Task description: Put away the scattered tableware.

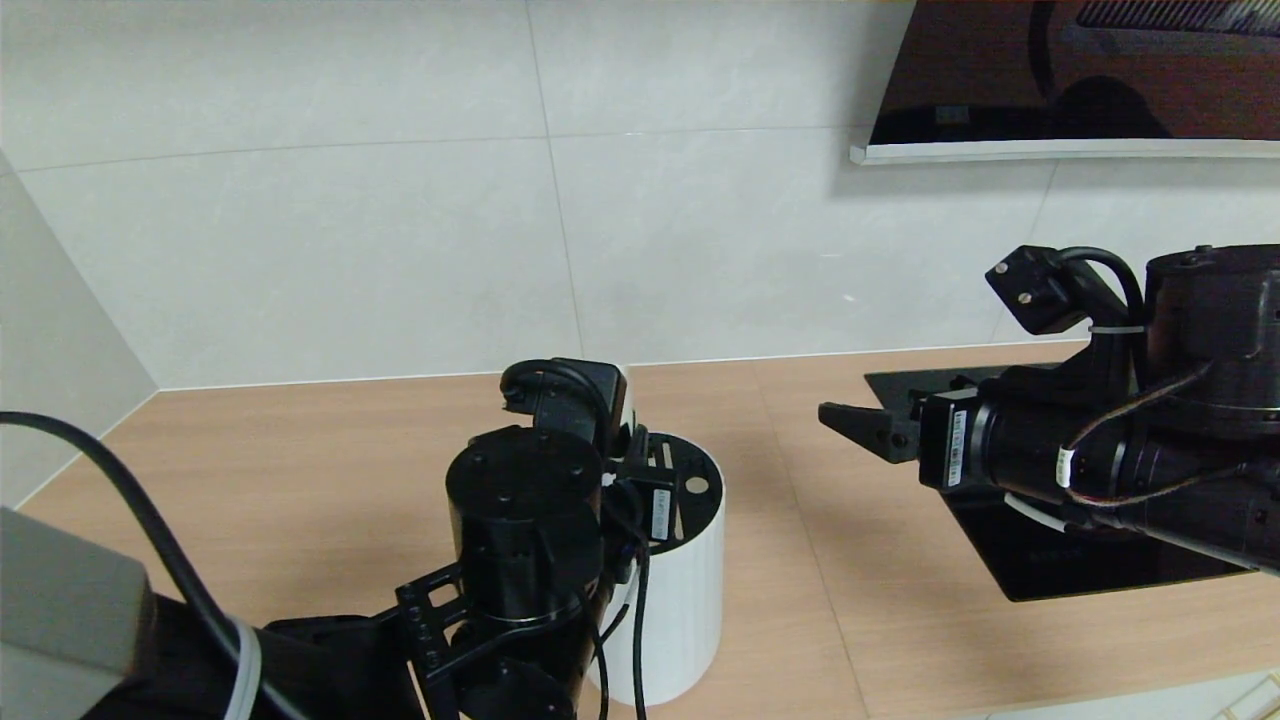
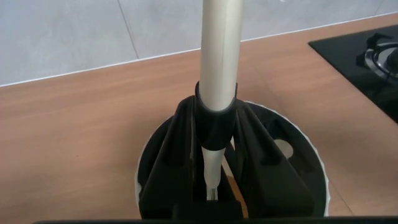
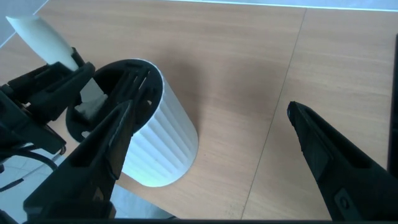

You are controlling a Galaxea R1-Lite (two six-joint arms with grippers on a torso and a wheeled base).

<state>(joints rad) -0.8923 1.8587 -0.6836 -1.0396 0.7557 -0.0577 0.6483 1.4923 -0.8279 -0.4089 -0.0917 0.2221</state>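
Wooden counter (image 1: 300, 470): white holder (image 1: 680, 590) under left tool (image 2: 217, 118) clamped on utensil (image 2: 222, 43); right tool (image 3: 212, 109) apart.

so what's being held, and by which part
The left gripper clamps a utensil by the lower end of its pale handle, over the holder. The right gripper is open, empty.

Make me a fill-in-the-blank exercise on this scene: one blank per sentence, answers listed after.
1. The left gripper is ___ on the utensil.
2. The right gripper has its jaws ___.
3. The white holder has a slotted top coloured ___.
4. By the robot's own sides, the cooktop lies to the holder's ___.

Answers: shut; open; black; right.
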